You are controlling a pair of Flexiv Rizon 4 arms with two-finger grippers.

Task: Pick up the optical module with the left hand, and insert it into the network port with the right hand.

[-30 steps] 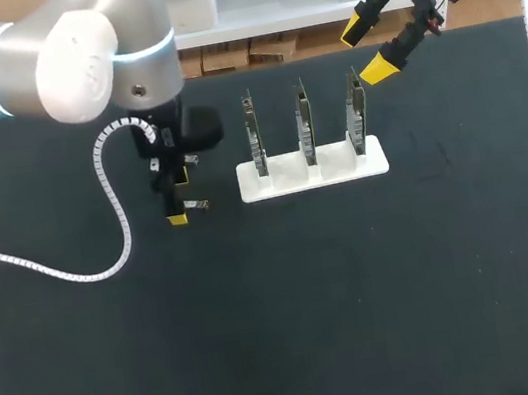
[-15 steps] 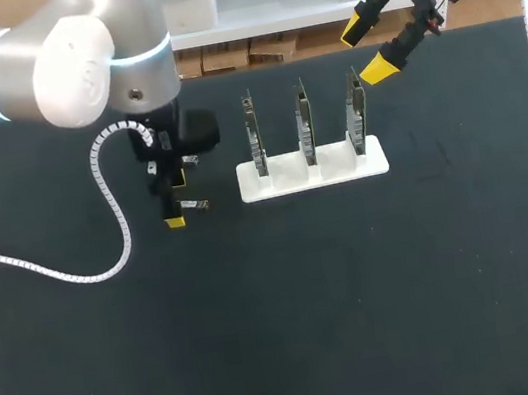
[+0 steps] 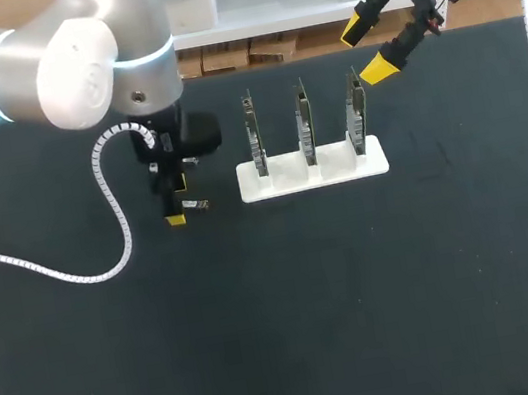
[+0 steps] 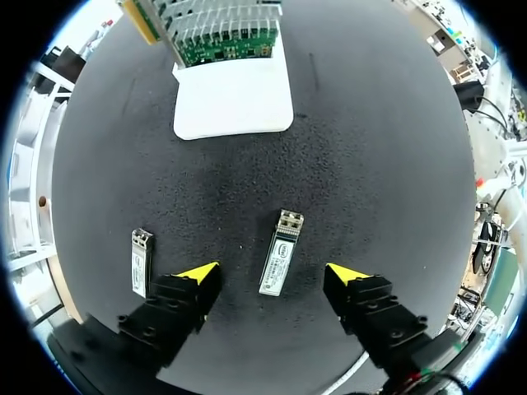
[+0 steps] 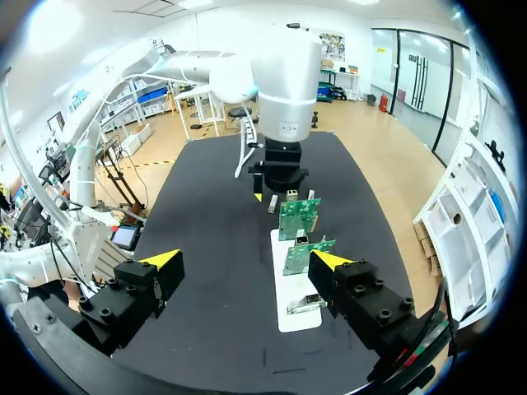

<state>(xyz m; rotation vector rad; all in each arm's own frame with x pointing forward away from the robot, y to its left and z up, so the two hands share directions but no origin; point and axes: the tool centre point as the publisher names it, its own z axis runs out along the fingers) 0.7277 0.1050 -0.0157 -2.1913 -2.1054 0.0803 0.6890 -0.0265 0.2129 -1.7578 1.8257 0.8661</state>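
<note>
A: State of the left claw (image 4: 273, 271)?

B: Fingers spread apart, low over the dark surface (image 3: 361, 293), straddling the optical module (image 4: 280, 263) without touching it. Grips nothing yet.

A: And the lie of that module?

B: Flat on the surface, a little aslant between the yellow tips, one end pointing toward the white holder (image 4: 235, 103) with its upright green boards (image 4: 226, 41). Apart from the holder, though.

A: Anything else close by?

B: A second module (image 4: 142, 262) just outside one finger, roughly parallel to the first.

A: Right claw (image 3: 366, 51)?

B: Raised near the far edge, beyond the holder. Fingers wide, holding nothing.

A: Risks from here?

B: Mostly from the slant. Could twist the module on closing, or catch it by a corner, and then end up with a crooked hold, an awkward handover and no clean entry into the port. Might also squeeze it out sideways if gripped too near one end.

A: And the neighbour?

B: Worth watching. Easy to land the outer finger on it with an off-centre descent, or to shove it along the surface.

A: Later trouble?

B: The handover between two claws — a small part, easy to drop, easy to cover the very end meant for the port. Cannot judge the port itself from here; too small to make out on the boards.
</note>
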